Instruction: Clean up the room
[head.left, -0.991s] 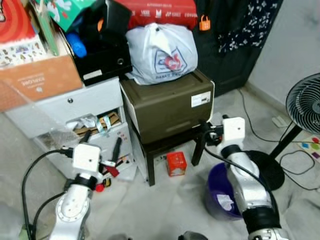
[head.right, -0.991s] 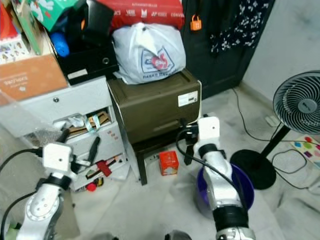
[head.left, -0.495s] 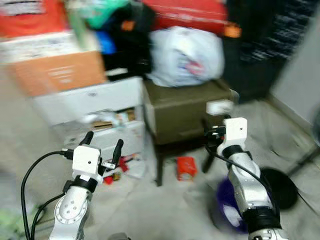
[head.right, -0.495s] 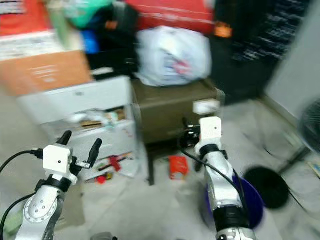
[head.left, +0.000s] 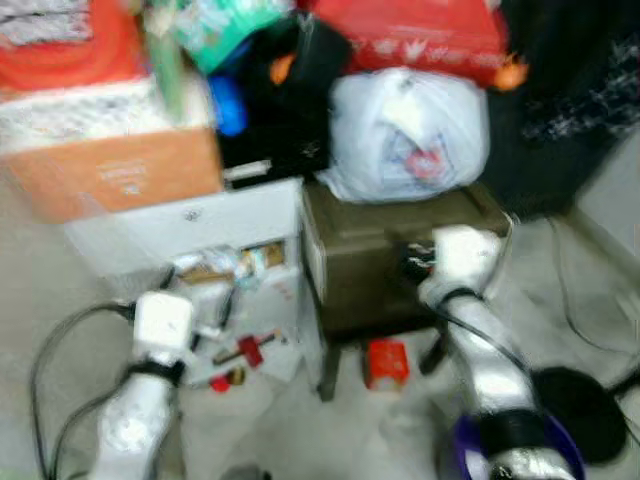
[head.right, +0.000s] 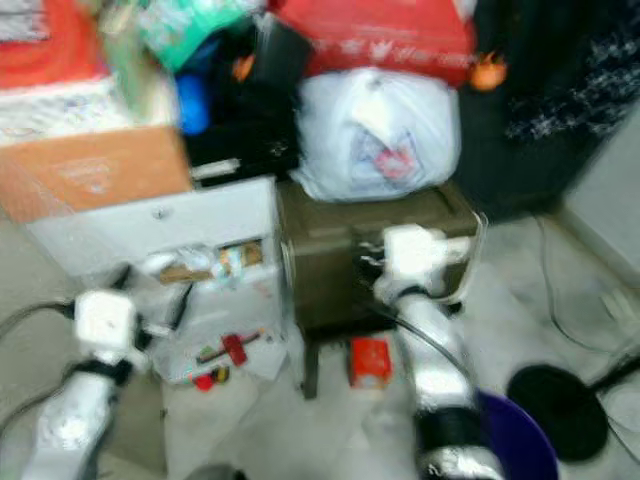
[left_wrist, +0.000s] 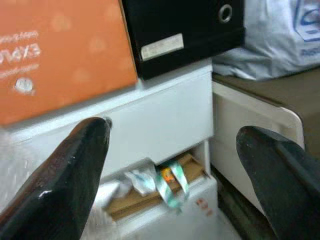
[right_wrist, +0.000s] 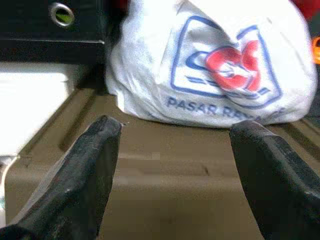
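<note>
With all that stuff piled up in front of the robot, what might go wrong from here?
Three things, probably.

The right gripper is open, close before the white plastic bag on the brown box; a nudge might tip it off.

The small red box lies on the floor by its path.

The left gripper, jaws apart, faces a drawer spilling papers that could snag.

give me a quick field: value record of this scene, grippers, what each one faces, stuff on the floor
left gripper: open, empty, facing the white drawer unit
right gripper: open, empty, facing the white plastic bag
bag support: brown box
drawer: ajar, paper and ribbon spilling out
on top of the drawers: orange box, black binder
floor: small red box, purple bin
image quality: head views blurred
</note>
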